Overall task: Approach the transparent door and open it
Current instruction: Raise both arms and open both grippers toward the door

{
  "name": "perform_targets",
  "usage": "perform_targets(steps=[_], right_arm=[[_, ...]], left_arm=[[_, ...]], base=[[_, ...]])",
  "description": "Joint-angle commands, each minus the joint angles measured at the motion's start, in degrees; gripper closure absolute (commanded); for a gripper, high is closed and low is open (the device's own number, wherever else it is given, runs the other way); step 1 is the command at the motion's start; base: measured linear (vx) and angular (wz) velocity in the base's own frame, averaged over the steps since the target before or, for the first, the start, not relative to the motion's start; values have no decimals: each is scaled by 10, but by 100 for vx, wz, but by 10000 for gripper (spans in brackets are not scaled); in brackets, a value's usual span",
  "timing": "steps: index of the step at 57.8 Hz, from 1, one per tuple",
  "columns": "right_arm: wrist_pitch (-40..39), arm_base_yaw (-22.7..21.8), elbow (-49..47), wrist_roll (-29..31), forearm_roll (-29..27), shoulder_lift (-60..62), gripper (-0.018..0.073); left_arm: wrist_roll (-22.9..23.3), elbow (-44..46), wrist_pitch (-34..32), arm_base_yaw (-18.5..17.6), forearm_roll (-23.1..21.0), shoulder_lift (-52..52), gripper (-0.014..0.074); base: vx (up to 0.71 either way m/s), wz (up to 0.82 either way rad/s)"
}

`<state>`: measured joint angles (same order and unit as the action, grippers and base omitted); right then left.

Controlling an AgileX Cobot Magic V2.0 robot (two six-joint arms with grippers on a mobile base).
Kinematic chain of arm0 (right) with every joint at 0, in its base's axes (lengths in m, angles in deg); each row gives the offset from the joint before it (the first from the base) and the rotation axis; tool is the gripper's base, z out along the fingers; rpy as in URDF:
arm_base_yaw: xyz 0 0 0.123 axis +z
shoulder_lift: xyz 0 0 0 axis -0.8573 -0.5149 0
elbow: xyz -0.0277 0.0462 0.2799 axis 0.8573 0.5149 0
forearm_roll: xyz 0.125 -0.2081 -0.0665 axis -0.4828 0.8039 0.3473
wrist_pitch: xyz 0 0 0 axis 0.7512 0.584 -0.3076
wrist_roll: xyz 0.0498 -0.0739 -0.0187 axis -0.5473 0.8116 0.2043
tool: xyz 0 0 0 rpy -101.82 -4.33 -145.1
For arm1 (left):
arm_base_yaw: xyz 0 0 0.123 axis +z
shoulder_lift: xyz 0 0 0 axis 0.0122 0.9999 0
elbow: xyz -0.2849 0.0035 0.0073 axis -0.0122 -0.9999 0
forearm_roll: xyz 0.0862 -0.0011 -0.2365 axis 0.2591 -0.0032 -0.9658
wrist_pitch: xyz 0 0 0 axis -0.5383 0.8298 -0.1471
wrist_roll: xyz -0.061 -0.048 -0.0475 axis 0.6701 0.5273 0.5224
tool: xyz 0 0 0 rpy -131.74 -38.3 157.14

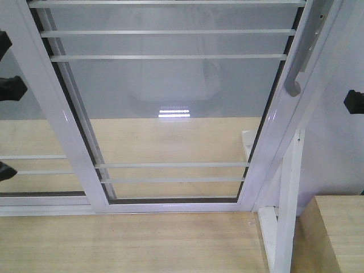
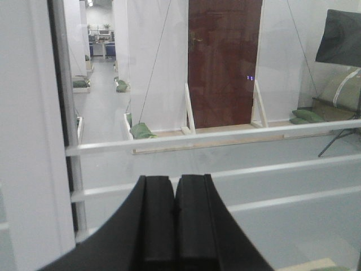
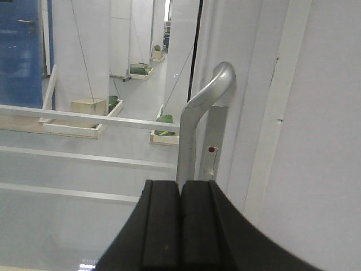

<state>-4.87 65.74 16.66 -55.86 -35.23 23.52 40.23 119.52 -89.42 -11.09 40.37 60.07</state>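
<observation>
The transparent door [image 1: 170, 102] fills the front view: clear glass in a white frame with thin white bars. Its curved silver-grey handle [image 1: 298, 68] sits on the right stile. In the right wrist view the handle [image 3: 197, 118] rises just beyond my right gripper [image 3: 180, 183], slightly right of its tips and not touching; the jaws are shut on nothing. My left gripper [image 2: 175, 179] is also shut and empty, facing the door's bars [image 2: 225, 135] close to the left stile [image 2: 28, 141]. In the front view, only black parts of both arms show, at the left [image 1: 8, 85] and right [image 1: 354, 101] edges.
A second white-framed glass panel [image 1: 28, 136] overlaps behind the door at left. A white wall [image 1: 335, 148] stands right of the door, with a white post [image 1: 287, 216] and a wooden box [image 1: 335, 233] below it. Wood flooring [image 1: 114, 239] lies in front.
</observation>
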Motion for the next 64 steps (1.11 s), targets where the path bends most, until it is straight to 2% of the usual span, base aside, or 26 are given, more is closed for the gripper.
perform_targets(steps=[1, 7, 23, 35, 44, 59, 64], right_arm=[[-87, 0, -23, -1, 3, -17, 564], [-85, 0, -23, -1, 2, -23, 563], [-82, 0, -23, -1, 2, -23, 550], [-82, 0, -23, -1, 4, -23, 484], [-82, 0, -23, -1, 4, -23, 383], [-76, 0, -23, -1, 1, -23, 127], [-77, 0, -23, -1, -9, -23, 85]], left_arm=[[0, 29, -98, -1, -6, 23, 594], [1, 29, -135, -1, -6, 40, 594], [0, 27, -134, -2, -5, 42, 591], [0, 27, -114, -1, -1, 42, 527], [0, 27, -96, -1, -1, 42, 413], [0, 27, -40, -1, -1, 42, 88], [0, 27, -37, -1, -1, 42, 22]], base=[[0, 0], [0, 0], [0, 0], [0, 0], [0, 0], [0, 0], [0, 0]])
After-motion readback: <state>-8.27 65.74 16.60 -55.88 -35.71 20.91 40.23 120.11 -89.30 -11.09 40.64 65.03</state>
